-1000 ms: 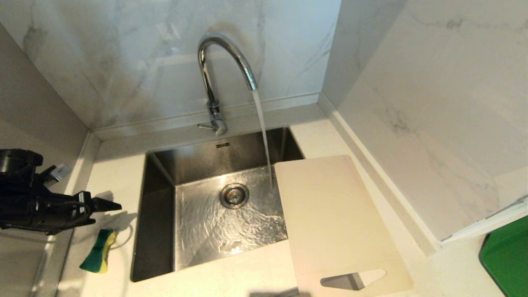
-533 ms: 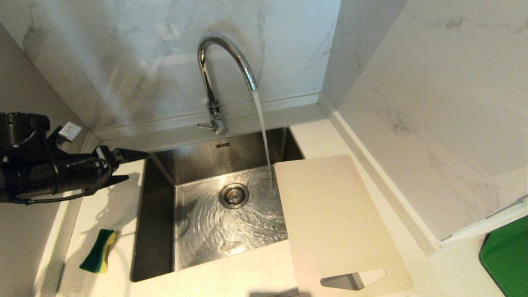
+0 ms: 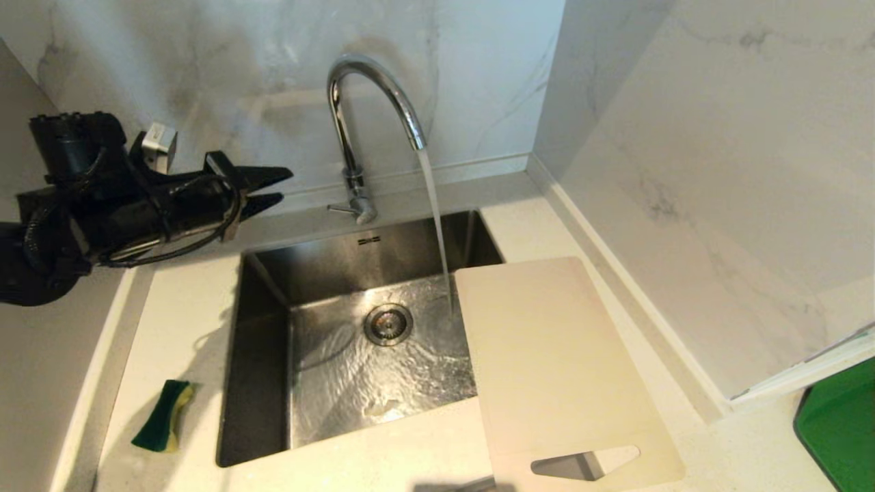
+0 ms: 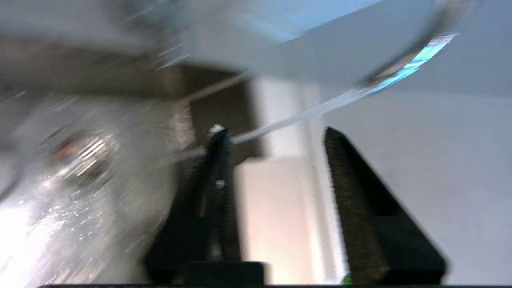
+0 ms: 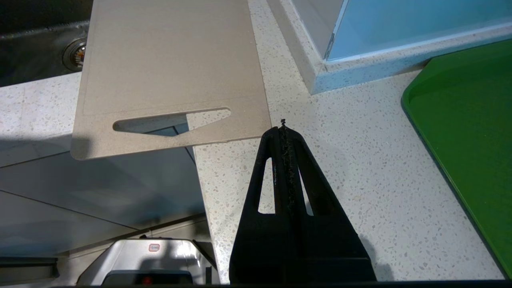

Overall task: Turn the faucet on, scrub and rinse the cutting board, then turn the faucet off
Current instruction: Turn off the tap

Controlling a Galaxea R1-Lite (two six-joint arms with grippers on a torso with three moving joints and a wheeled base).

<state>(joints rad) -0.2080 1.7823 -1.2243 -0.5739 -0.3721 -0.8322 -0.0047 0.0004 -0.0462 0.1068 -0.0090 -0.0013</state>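
Observation:
The chrome faucet (image 3: 372,89) stands behind the sink, and water runs from its spout into the basin. Its thin side lever (image 3: 338,208) points left. My left gripper (image 3: 284,186) hovers just left of that lever, above the back counter. It is open and holds nothing. In the left wrist view the left gripper (image 4: 274,134) frames the beige cutting board (image 4: 272,220) far beyond it. The cutting board (image 3: 554,362) lies flat on the counter to the right, overhanging the sink's right edge. My right gripper (image 5: 283,128) is shut and empty, parked over the counter near the cutting board's (image 5: 168,60) handle end.
A green and yellow sponge (image 3: 163,425) lies on the counter left of the steel sink (image 3: 260,383). A green tray (image 3: 837,427) sits at the far right. Marble walls close in behind and to the right. The counter's front edge drops off below the board's handle cutout.
My left arm has risen from near the sponge and swung back and right toward the faucet's lever, with its jaws narrower than before. The sponge, the board and the running water are unchanged.

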